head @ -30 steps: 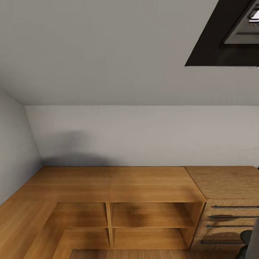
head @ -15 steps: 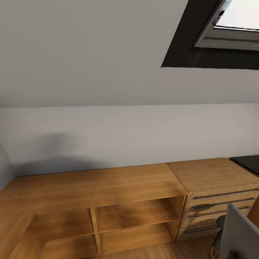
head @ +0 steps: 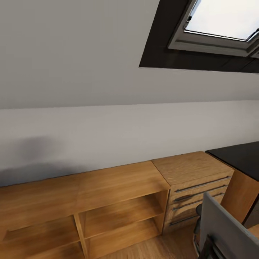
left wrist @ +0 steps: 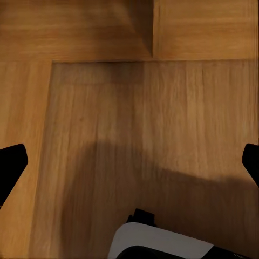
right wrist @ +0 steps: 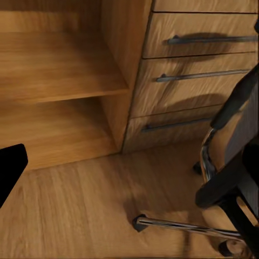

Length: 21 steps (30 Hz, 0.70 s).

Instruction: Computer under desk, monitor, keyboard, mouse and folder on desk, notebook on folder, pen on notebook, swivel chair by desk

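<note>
The swivel chair's grey back point(head: 226, 230) rises at the lower right of the head view, in front of a wooden drawer unit. The right wrist view shows the chair's black armrest point(right wrist: 237, 108) and a chrome base leg point(right wrist: 183, 226) on the wooden floor. A corner of the black desk point(head: 241, 158) with a wood-coloured side shows at the right edge. My left gripper point(left wrist: 129, 167) is open over bare floor, its black fingertips point(left wrist: 11, 164) far apart. My right gripper point(right wrist: 129, 167) is open and empty, close to the chair. Computer, monitor, keyboard, mouse, folder, notebook and pen are out of view.
Light wooden low cabinets with open shelves point(head: 118, 208) run along the grey wall. A drawer unit with bar handles point(head: 194, 187) stands between them and the desk. A skylight point(head: 219, 25) sits in the sloped ceiling. A white part of the robot point(left wrist: 162, 243) shows above the floor.
The head camera has swung to the right: the cabinets slid left in the picture, and the desk corner came into view, with more of the skylight and the chair's back.
</note>
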### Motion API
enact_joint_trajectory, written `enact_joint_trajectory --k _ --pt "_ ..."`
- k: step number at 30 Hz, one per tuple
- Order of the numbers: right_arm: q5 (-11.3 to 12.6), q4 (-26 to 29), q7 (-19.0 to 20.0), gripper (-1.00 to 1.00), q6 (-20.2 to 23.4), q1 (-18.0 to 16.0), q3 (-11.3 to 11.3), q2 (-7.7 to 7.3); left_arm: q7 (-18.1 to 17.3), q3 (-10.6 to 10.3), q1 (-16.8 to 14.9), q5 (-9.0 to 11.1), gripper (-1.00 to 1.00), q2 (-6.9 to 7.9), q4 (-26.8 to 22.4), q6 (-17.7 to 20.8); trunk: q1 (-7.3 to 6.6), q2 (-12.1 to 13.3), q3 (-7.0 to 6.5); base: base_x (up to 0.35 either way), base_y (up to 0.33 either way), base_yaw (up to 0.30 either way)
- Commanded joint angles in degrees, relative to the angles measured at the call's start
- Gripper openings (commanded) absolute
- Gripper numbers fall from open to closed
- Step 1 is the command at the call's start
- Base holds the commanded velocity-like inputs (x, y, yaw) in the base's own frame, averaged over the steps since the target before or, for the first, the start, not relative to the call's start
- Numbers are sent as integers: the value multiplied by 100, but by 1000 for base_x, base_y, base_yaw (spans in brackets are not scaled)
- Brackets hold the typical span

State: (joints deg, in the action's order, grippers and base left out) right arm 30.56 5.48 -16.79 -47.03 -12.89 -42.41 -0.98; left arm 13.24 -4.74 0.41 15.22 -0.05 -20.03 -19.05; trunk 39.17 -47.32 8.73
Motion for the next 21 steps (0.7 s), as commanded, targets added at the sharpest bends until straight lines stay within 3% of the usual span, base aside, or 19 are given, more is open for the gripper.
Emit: enact_joint_trajectory --k 1,11,21 --pt "12 6 -44 100 0 -3 -48 0 38 -43 3 51 100 7 -11 -11 1 -6 9 0 0 -300" --pt "4 6 -37 100 -2 -3 -56 1 38 -28 3 58 100 12 -12 -19 1 -6 11 0 7 -300" --pt "-1 5 -35 100 77 -3 -64 9 41 -27 3 60 100 12 -10 -19 1 -6 11 49 159 -300"
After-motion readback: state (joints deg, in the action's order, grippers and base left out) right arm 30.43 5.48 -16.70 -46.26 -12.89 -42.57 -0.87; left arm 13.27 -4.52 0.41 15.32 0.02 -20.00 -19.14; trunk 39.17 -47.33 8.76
